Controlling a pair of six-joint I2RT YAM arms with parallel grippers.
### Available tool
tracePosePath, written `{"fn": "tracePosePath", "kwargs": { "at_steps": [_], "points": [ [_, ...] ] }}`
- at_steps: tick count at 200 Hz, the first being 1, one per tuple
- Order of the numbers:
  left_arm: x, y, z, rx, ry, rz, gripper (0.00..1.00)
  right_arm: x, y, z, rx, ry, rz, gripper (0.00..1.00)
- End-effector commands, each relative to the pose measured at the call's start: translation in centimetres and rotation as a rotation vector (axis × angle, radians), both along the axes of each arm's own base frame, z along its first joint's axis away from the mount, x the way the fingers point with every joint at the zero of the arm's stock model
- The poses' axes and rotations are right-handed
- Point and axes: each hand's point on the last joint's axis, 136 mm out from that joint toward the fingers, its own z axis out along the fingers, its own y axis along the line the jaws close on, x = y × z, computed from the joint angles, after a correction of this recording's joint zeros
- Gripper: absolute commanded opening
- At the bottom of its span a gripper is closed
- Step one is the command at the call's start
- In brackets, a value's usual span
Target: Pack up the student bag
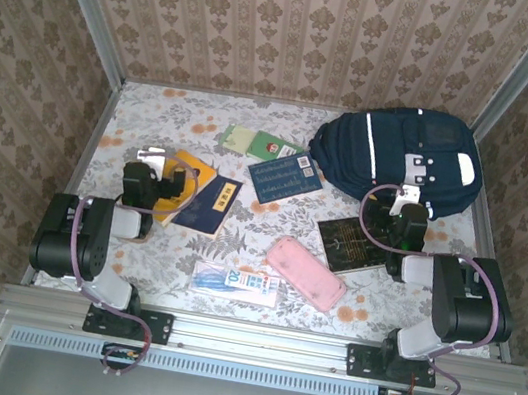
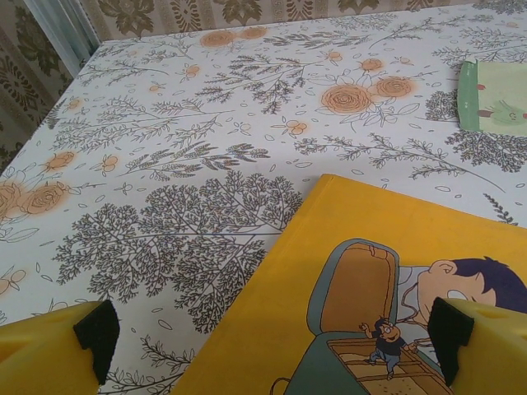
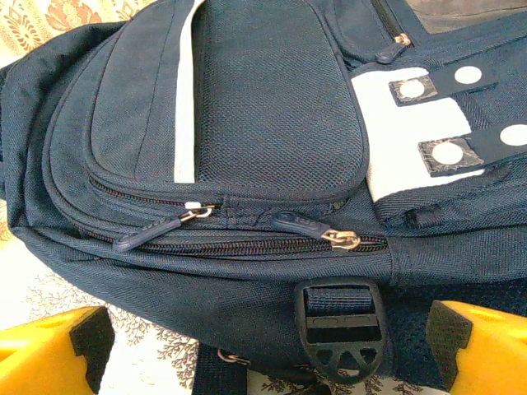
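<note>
One backpack (image 1: 392,158), perhaps five books, one pink pouch (image 1: 304,272).

Both end effectors (image 2: 272,337) (image 3: 268,341) wide open, seemingly empty.

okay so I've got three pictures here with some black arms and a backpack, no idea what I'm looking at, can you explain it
Two robot arms stand at a flowered table's near edge. One picture looks down from above; the other two come from cameras on each wrist, with yellow fingers at the bottom corners. The left tool hangs open over a yellow picture book. The right tool is open in front of the zipped navy student bag. Also on the table: more books, a pink pouch and a flat packet. Nothing is held.
</note>
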Motion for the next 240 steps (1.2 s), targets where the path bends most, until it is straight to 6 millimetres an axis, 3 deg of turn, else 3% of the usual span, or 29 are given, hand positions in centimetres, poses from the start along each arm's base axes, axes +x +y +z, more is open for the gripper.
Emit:
{"fn": "tracePosePath", "kwargs": {
  "at_steps": [1, 60, 80, 96, 106, 149, 176, 188, 198, 212, 221, 228, 240],
  "points": [
    [0.3, 0.0, 1.0, -0.001, -0.026, -0.012, 1.0, 0.4, 0.2, 0.8, -0.004, -0.016, 0.018, 1.0],
    [0.3, 0.0, 1.0, -0.004, -0.029, -0.013, 1.0, 0.3, 0.3, 0.8, -0.002, -0.019, 0.018, 1.0],
    [-0.1, 0.1, 2.2, 0.003, -0.058, -0.007, 1.0, 0.2, 0.3, 0.9, -0.002, -0.023, 0.019, 1.0],
    [-0.8, -0.1, 4.0, 0.028, -0.063, 0.0, 1.0, 0.4, 0.3, 2.1, -0.003, -0.008, 0.017, 1.0],
    [-1.2, -0.9, 5.9, 0.061, -0.081, -0.016, 1.0, 0.5, 0.6, 3.6, -0.015, 0.029, 0.028, 1.0],
    [-3.1, -7.0, 17.0, 0.09, -0.262, -0.168, 1.0, -1.3, 3.7, 14.9, -0.021, -0.155, 0.027, 1.0],
    [-5.9, -14.6, 21.6, -0.049, -0.246, -0.46, 1.0, -3.3, 8.2, 21.0, -0.025, -0.209, 0.127, 1.0],
    [-7.3, -17.4, 23.0, -0.071, -0.219, -0.518, 1.0, -4.3, 10.0, 23.5, -0.025, -0.227, 0.173, 1.0],
    [-7.8, -18.3, 24.2, -0.091, -0.183, -0.479, 1.0, -4.8, 11.0, 25.3, -0.004, -0.24, 0.203, 1.0],
    [-8.0, -19.3, 26.0, -0.127, -0.115, -0.47, 1.0, -4.6, 10.4, 27.1, 0.047, -0.217, 0.142, 1.0],
    [-8.0, -19.6, 25.8, -0.159, -0.013, -0.459, 1.0, -4.4, 9.1, 27.9, 0.109, -0.188, 0.044, 1.0],
    [-7.8, -19.2, 25.1, -0.176, 0.078, -0.409, 1.0, -4.6, 7.7, 27.5, 0.156, -0.125, -0.06, 1.0],
    [-6.7, -19.1, 23.9, -0.233, 0.165, -0.345, 1.0, -4.2, 8.1, 27.3, 0.183, -0.059, -0.012, 1.0]
  ]
}}
